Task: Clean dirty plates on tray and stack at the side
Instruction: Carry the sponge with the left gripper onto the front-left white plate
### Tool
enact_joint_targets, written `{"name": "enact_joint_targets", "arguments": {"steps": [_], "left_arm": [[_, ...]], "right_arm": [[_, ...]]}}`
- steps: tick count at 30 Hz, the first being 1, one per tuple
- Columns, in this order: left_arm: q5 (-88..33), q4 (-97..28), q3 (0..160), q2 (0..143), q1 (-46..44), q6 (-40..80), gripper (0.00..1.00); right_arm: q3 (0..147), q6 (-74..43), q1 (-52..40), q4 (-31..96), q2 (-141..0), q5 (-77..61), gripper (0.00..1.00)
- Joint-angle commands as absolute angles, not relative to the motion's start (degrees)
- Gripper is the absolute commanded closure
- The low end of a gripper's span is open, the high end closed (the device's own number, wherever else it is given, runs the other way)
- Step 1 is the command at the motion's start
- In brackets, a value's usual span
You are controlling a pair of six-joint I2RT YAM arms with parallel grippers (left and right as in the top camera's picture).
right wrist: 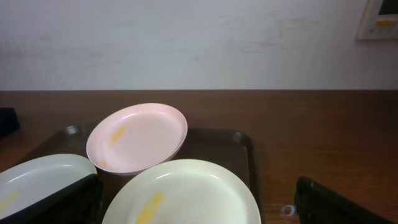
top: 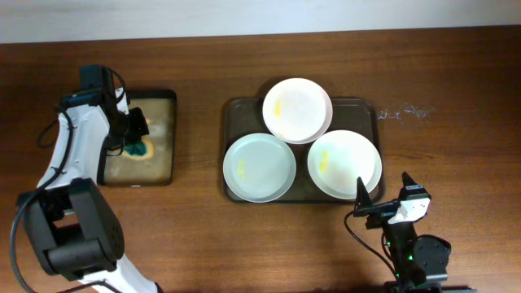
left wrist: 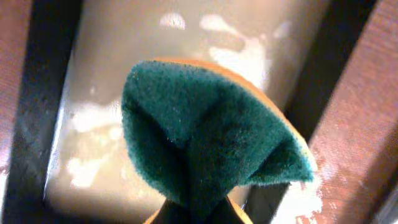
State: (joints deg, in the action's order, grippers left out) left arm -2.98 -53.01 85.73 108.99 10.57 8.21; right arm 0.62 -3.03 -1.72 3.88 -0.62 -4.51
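Item 1, tray [top: 230,114]: dark brown-grey, rectangular, rounded corners, set at the middle of the wooden table [top: 456,89]; it carries all three plates. Item 2, far plate [top: 297,110]: at 12 o'clock on the tray, with a yellow smear left of its middle; its near edge overlaps the rims of the other two, and in the right wrist view [right wrist: 137,137] it sits raised and slightly tilted. Item 3, left plate [top: 259,167]: pale bluish-white, at 8 o'clock on the tray, with a faint yellow mark toward its 9 o'clock side. Item 4, right plate [top: 344,163]: at 4 o'clock on the tray, with a yellow smear toward its 9 o'clock side. Item 5, small black tray [top: 172,134]: tan and wet-looking inside, well apart from the main tray at its 9 o'clock. Item 6, left gripper [top: 137,140]: over the small black tray, pinched tight on a green sponge [left wrist: 205,130] with a yellow backing, which is folded by the squeeze. Item 7, right gripper [top: 383,194]: at 5 o'clock from the tray, just beside the right plate, touching nothing, with its fingers [right wrist: 62,202] spread wide.
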Motion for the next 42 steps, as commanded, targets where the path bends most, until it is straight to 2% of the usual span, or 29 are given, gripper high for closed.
{"name": "enact_joint_targets", "arguments": {"steps": [1,5,8,10,14,17,21,27,28,29,30,31,35,40,42], "left_arm": [[-8.80,-58.22,95.18,100.79,10.26,8.14,1.00],[-23.51,-61.36,96.64,93.14,8.01,8.84,1.00],[-24.60,-64.49,94.72,93.60,-0.56,15.07,1.00],[-23.00,-62.78,91.37,94.65,-7.22,17.89,1.00],[-11.00,-59.57,86.24,99.15,-18.79,29.50,1.00],[-8.71,-53.95,84.33,103.63,-25.23,30.61,1.00],[-7.64,-49.54,84.33,111.00,-30.41,30.83,1.00],[-7.25,-48.71,84.33,116.75,-30.96,30.81,1.00],[-7.25,-49.10,84.33,116.79,-30.96,30.79,0.92],[-7.29,-49.10,84.36,116.77,-30.96,30.17,0.73],[-7.27,-49.08,84.42,116.77,-30.96,29.69,0.44],[-8.19,-49.28,85.01,116.73,-30.79,27.40,0.30],[-9.63,-56.93,92.44,114.08,-28.23,23.38,0.29],[-9.19,-64.20,99.48,102.91,-22.65,23.03,0.34],[-5.98,-65.95,99.48,98.08,-19.05,23.03,0.34]], "right_arm": [[0.32,-3.20,-2.20,4.16,-0.32,-4.27,0.02],[0.32,-3.20,-2.20,4.16,-0.32,-4.27,0.02],[0.32,-3.20,-2.20,4.14,-0.32,-4.27,0.02],[0.32,-3.20,-2.20,4.14,-0.32,-4.27,0.02],[0.32,-3.20,-2.20,4.16,-0.32,-4.27,0.02],[0.32,-3.20,-2.20,4.14,-0.32,-4.27,0.02],[0.32,-3.20,-2.20,4.14,-0.32,-4.27,0.02],[0.32,-3.20,-2.20,4.14,-0.32,-4.27,0.02],[0.32,-3.20,-2.20,4.16,-0.32,-4.27,0.02],[0.32,-3.20,-2.20,4.14,-0.32,-4.27,0.02],[0.32,-3.20,-2.20,4.14,-0.32,-4.27,0.02],[0.32,-3.20,-2.20,4.16,-0.32,-4.27,0.02],[0.32,-3.22,-2.20,4.16,-0.32,-4.27,0.02],[0.32,-3.20,-2.20,4.16,-0.32,-4.27,0.01],[0.32,-3.95,-2.24,-1.28,-0.32,-4.91,0.02]]}}
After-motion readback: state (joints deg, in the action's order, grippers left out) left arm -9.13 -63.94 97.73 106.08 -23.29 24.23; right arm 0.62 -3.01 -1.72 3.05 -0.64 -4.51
